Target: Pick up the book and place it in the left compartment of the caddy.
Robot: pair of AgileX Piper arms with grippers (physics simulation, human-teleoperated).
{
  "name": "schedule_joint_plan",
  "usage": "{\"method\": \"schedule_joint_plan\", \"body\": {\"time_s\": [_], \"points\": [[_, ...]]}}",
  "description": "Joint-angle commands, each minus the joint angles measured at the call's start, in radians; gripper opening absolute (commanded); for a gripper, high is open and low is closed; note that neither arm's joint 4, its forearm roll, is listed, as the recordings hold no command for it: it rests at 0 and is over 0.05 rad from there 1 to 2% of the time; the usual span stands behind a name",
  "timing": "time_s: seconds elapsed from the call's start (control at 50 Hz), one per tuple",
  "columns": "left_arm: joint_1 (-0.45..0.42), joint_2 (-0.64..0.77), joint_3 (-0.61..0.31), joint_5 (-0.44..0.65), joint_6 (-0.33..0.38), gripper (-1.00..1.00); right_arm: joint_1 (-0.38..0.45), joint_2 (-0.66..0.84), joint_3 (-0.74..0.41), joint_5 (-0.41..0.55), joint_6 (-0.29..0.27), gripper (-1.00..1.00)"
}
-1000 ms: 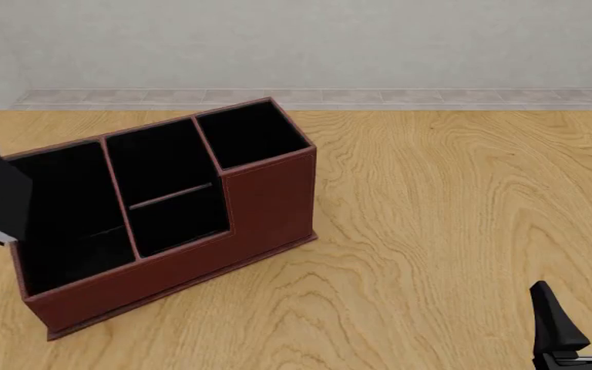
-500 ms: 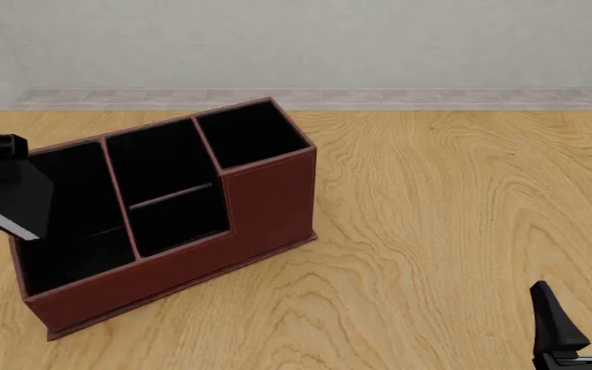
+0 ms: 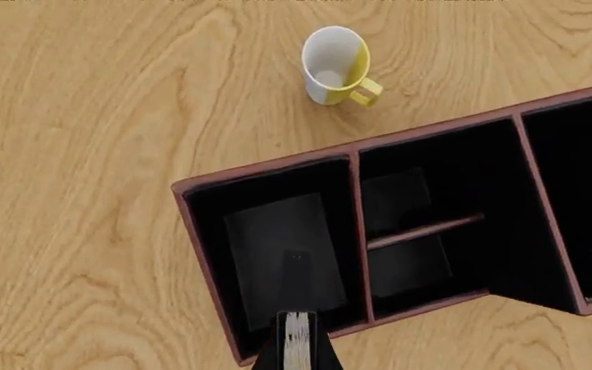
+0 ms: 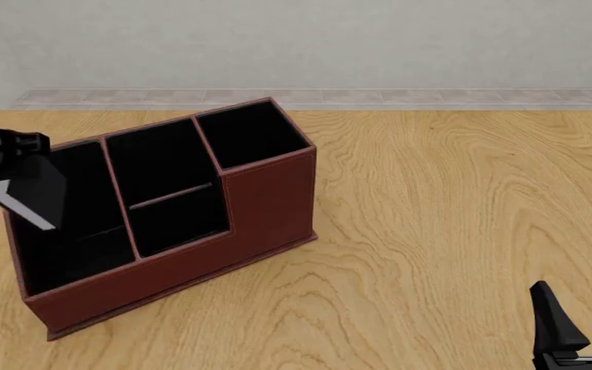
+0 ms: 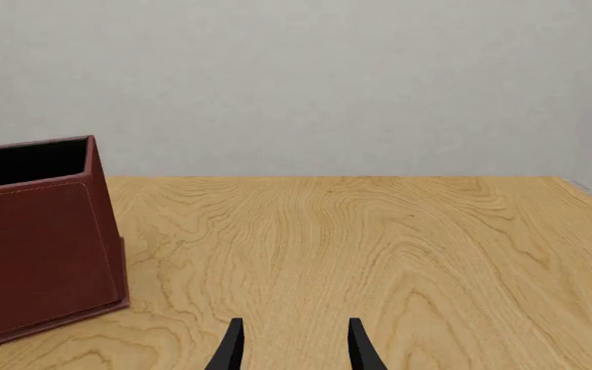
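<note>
The reddish-brown caddy [image 4: 270, 196] stands on the table at the left. My left gripper [image 4: 13, 154] is shut on the small black book [image 4: 37, 189], which hangs tilted with its white page edge down over the caddy's left compartment [image 4: 75, 231]. In the left wrist view the book [image 3: 296, 343] shows edge-on above that wide black-lined left compartment [image 3: 275, 254] of the caddy [image 3: 198, 239]. My right gripper [image 4: 587, 320] is open and empty near the front right edge, and it also shows in the right wrist view [image 5: 294, 351].
A white and yellow mug [image 3: 335, 67] lies on the table beyond the caddy, seen only in the left wrist view. The caddy's corner [image 5: 39, 247] is far to the left of the right gripper. The wooden table [image 4: 450, 216] runs back to a grey wall.
My left gripper has carried the book to the right and slightly up, from beside the caddy's left wall to over the left compartment. The right arm has not moved.
</note>
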Motion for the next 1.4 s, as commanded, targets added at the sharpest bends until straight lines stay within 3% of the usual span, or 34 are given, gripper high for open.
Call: {"method": "schedule_joint_plan", "body": {"time_s": [0.02,0.26,0.42,0.56,1.0,1.4], "points": [[0.010,0.046,0.012,-0.065,0.021,-1.00,0.000,-0.003,0.002,0.001,0.000,1.00],[0.034,0.112,-0.026,-0.098,0.034,-1.00,0.000,-0.003,0.002,0.001,0.000,1.00],[0.038,0.116,0.052,-0.158,0.049,-1.00,0.000,-0.003,0.002,0.001,0.000,1.00],[0.047,0.125,0.042,-0.146,0.063,-1.00,0.000,-0.003,0.002,0.001,0.000,1.00],[0.044,0.153,0.171,-0.269,0.074,-1.00,0.000,-0.003,0.002,0.001,0.000,1.00],[0.032,0.140,0.201,-0.279,0.073,-1.00,0.000,-0.003,0.002,0.001,0.000,1.00]]}}
